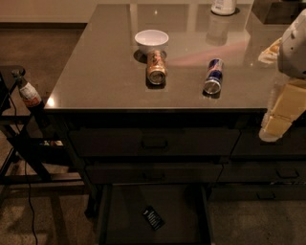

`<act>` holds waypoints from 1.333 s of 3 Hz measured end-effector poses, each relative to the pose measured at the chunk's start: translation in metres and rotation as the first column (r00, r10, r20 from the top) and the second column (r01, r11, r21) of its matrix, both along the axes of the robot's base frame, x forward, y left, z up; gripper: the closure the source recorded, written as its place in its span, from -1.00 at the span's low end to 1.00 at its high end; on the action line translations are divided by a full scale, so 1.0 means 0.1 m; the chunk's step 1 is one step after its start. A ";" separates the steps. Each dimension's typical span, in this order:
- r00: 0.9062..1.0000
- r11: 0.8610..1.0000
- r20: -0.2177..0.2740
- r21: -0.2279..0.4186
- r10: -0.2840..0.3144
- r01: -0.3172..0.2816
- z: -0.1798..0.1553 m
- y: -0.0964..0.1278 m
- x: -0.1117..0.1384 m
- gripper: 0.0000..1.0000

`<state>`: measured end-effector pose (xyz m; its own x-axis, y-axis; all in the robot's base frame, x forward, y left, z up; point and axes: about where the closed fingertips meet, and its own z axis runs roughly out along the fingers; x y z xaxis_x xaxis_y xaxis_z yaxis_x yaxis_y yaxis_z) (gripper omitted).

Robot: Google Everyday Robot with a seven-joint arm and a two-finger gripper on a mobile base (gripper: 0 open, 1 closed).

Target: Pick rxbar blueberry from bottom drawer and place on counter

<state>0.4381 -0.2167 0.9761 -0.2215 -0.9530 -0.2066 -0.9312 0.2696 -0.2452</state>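
Observation:
The rxbar blueberry [153, 217] is a small dark bar with white lettering. It lies flat and askew on the floor of the bottom drawer [119, 220], which is pulled open below the cabinet front. The counter [105, 72] is a glossy grey-brown top above the drawers. My gripper [271, 130] hangs at the right edge of the view, at the end of the cream and white arm [292, 48]. It is above the counter's right side, well above and to the right of the bar, and it holds nothing that I can see.
On the counter are a white bowl [151, 39], an orange can [156, 68] and a blue-silver can [213, 75], both on their sides, and a white container [223, 6] at the back. Two upper drawers [154, 142] are closed. A bottle [29, 94] sits on a dark stand at the left.

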 end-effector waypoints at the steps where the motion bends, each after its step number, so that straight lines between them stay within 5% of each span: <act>1: 1.000 1.000 0.007 0.007 0.000 0.000 0.00 0.02 -0.01 -1.00; 2: 1.000 0.998 0.006 0.055 -0.009 0.009 -0.25 0.17 -0.17 -1.00; 3: 0.997 0.994 -0.058 0.095 -0.041 0.046 -0.88 0.33 -0.30 -1.00; 4: 0.984 0.991 -0.162 0.101 -0.069 0.086 -1.57 0.49 -0.50 -1.00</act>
